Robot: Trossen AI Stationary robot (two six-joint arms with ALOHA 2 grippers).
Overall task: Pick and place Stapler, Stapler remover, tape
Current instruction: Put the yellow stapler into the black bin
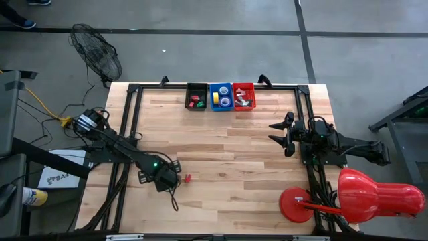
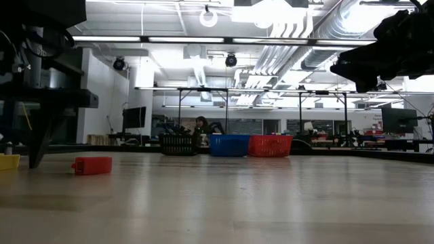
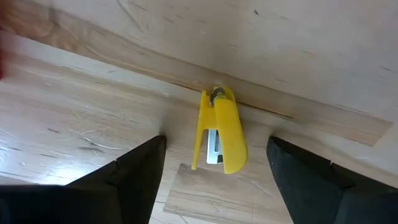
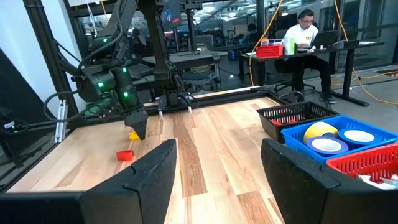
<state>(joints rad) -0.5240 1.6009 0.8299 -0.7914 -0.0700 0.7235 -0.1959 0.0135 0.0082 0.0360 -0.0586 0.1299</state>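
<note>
The left gripper (image 3: pixel 211 180) is held wide open just above the yellow stapler (image 3: pixel 222 130) lying on the wooden table (image 1: pixel 234 167), a small red item (image 1: pixel 188 178) being seen just beside, while the right gripper (image 1: pixel 279 134), also spread, is kept well apart.

The table (image 1: pixel 227 167) in front of you is pale wood in long planks, with visible grain, fine scratches and a low satin sheen. The yellow stapler (image 3: pixel 225 129) has a smooth, slightly glossy plastic shell over a bright metal magazine. The small red block (image 2: pixel 93 165) looks like matt plastic. The black bin (image 4: pixel 292 114), blue bin (image 4: pixel 339 142) and red bin (image 4: pixel 367 167) are moulded plastic, the black and red ones with slotted, lattice-like walls. The left gripper (image 3: pixel 214 177) and right gripper (image 4: pixel 217 171) fingers are dark and matt.
</note>
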